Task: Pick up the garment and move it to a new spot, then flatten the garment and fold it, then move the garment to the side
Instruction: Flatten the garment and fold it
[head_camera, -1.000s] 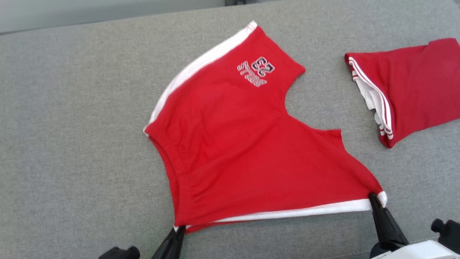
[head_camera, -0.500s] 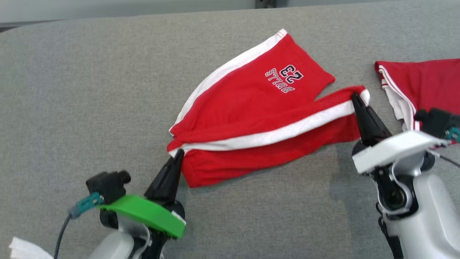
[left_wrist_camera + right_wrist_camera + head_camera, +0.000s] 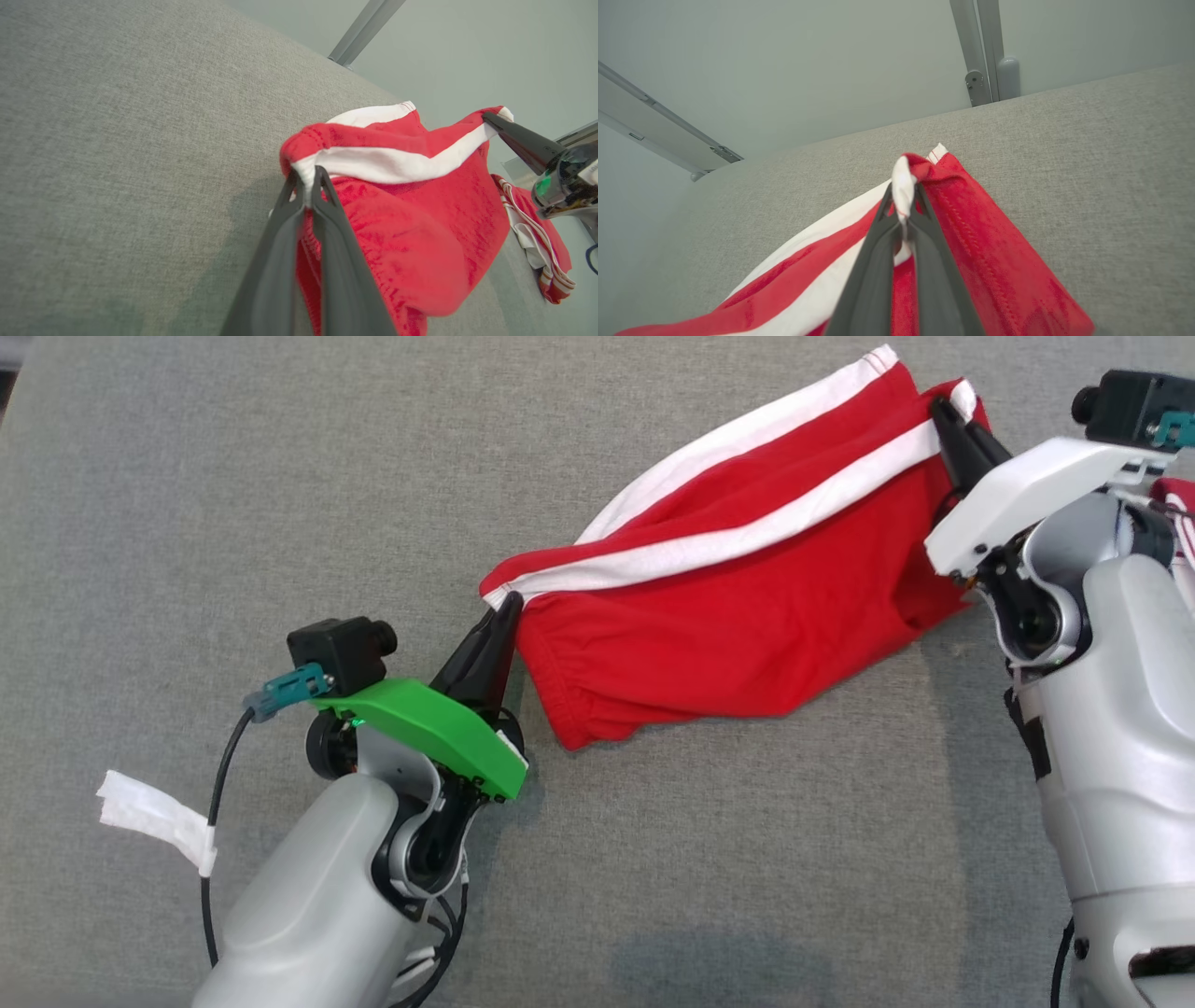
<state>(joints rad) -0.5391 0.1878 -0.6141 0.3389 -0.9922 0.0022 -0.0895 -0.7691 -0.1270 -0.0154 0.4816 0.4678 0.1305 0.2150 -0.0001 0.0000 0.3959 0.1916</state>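
The red shorts [image 3: 747, 625], doubled over with white stripes showing, hang across the upper right of the head view above a grey surface [image 3: 233, 476]; left gripper [image 3: 509, 609] and right gripper [image 3: 941, 406] each pinch a striped corner

Red shorts [image 3: 747, 616]: soft matt knit cloth. Grey table cover [image 3: 233, 476]: coarse woven fabric, matt.

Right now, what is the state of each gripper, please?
Left gripper: shut on the red shorts, at a white-striped corner.
Right gripper: shut on the red shorts, at the other striped corner.
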